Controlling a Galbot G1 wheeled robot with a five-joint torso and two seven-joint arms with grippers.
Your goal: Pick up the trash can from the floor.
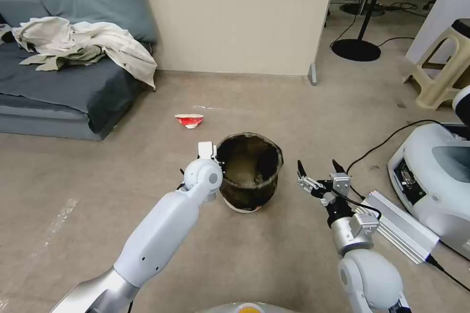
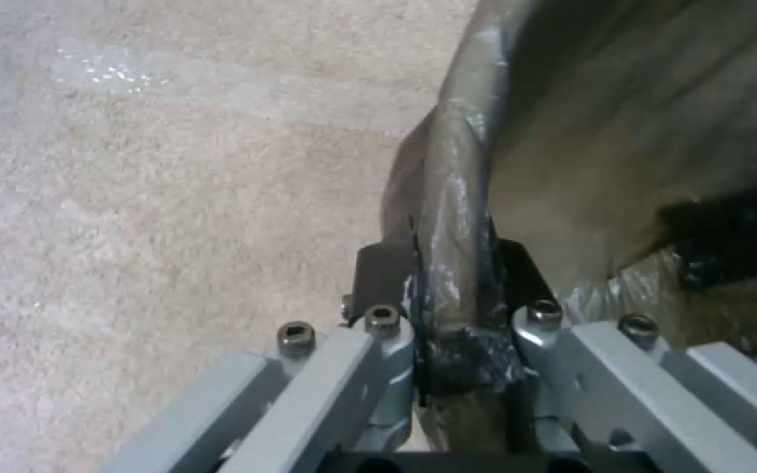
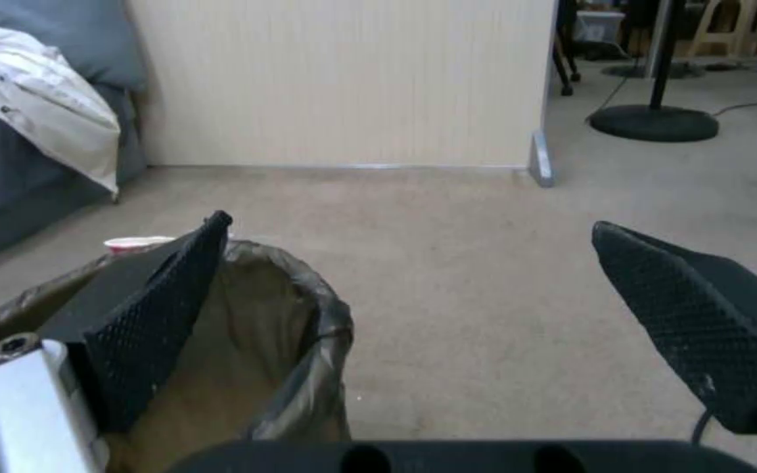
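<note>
The trash can (image 1: 249,171), a small round bin lined with a crinkled dark bag, stands on the beige carpet floor (image 1: 122,166) with its white base showing at the bottom. My left gripper (image 1: 217,158) is at the can's left rim. In the left wrist view, the left gripper (image 2: 453,263) is shut on the bag-covered rim (image 2: 457,190), one finger inside and one outside. My right gripper (image 1: 317,165) hangs open just right of the can, apart from it. The right wrist view shows the right gripper (image 3: 411,223) with its pads spread wide beside the can (image 3: 299,315).
A crushed red-and-white cup (image 1: 189,120) lies beyond the can. A grey sofa (image 1: 63,88) with clothes is at the far left, and a partition wall (image 1: 235,14) is behind. A white machine (image 1: 435,176), a silver box (image 1: 399,225) and cables crowd the right. A stool (image 1: 445,68) stands farther back.
</note>
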